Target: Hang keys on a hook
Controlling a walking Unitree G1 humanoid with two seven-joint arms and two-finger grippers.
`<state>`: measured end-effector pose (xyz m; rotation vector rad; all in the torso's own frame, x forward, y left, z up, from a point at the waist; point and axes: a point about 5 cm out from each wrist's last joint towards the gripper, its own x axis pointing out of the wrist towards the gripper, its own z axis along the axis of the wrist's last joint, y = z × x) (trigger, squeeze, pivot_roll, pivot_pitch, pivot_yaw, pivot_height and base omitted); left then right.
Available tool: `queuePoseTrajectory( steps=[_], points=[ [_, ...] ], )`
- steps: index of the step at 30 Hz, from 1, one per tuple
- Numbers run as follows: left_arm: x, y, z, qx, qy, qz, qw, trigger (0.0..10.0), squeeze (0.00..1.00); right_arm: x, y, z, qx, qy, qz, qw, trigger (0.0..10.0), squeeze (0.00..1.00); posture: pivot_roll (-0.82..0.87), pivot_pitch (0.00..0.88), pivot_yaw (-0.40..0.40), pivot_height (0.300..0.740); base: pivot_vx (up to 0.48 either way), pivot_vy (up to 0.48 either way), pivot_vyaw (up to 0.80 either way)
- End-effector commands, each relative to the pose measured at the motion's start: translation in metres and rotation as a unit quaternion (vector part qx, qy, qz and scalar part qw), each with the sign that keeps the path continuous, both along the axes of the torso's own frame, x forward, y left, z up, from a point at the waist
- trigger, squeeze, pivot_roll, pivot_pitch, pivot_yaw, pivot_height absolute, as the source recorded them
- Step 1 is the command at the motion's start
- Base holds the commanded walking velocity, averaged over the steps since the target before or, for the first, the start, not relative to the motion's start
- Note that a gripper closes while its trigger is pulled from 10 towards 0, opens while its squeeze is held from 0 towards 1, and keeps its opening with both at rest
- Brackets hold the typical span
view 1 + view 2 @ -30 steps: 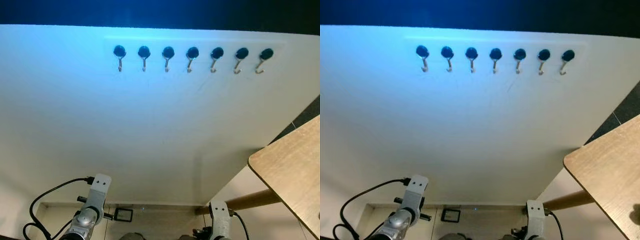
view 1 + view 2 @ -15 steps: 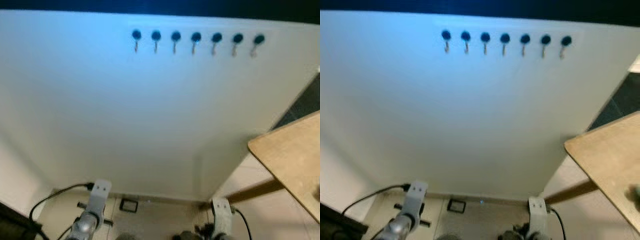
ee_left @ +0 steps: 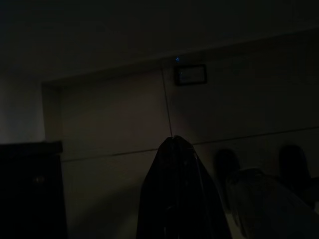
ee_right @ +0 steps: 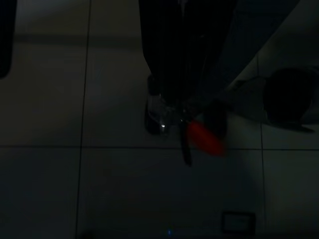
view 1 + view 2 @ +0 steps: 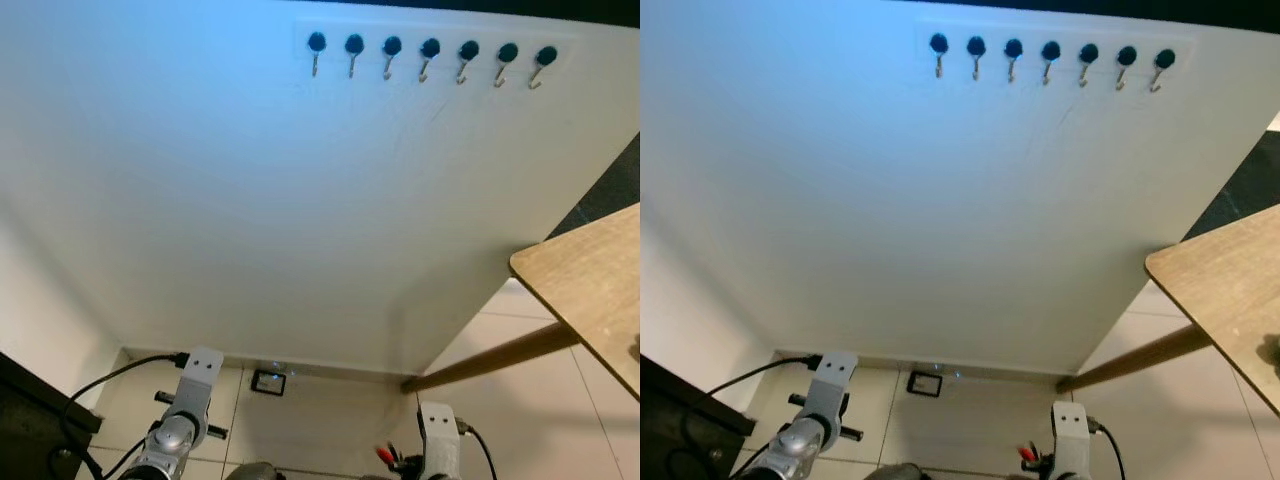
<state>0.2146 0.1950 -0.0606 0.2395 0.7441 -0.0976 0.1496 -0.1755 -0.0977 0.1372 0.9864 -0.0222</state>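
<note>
The right gripper [image 4: 172, 112] hangs low, pinching shiny metal keys with a red tag [image 4: 202, 137] so they don't drop before reaching the row of black-knobbed wall hooks [image 5: 430, 55] high above.

My right gripper [image 4: 182, 114] is nearly lost in the dark, and the keys [image 4: 199, 134] beneath it blur into a red smear. To my right, the frame's edge crops the tabletop [image 5: 590, 290].
</note>
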Motion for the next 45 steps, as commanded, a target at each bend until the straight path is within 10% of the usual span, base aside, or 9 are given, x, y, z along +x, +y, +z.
queuePoseTrajectory(
  steps=[1,32,40,45],
  points=[
    [-0.001,-0.001,-0.001,0.004,0.004,-0.006,1.000,10.0,0.00,-0.003,-0.002,-0.001,0.000,0.002,-0.007,1.000,10.0,0.00,0.10,0.070,-0.029,0.740,0.000,0.000,0.00],
    [-0.002,0.007,-0.001,0.033,-0.002,0.038,0.999,10.0,0.00,0.019,-0.005,0.010,-0.017,-0.046,0.041,0.998,10.0,0.00,0.10,0.076,-0.044,0.740,0.000,-0.122,0.00],
    [0.014,0.000,0.010,0.012,-0.042,0.023,0.999,10.0,0.00,0.060,-0.002,0.037,-0.019,-0.165,0.076,0.983,10.0,0.00,0.08,0.076,-0.045,0.740,0.000,0.000,0.00],
    [0.050,-0.018,0.049,-0.056,-0.167,-0.050,0.983,10.0,0.00,0.128,0.005,0.111,-0.011,-0.385,0.062,0.921,10.0,0.00,0.07,0.079,-0.043,0.740,0.000,0.000,0.00]
  ],
)
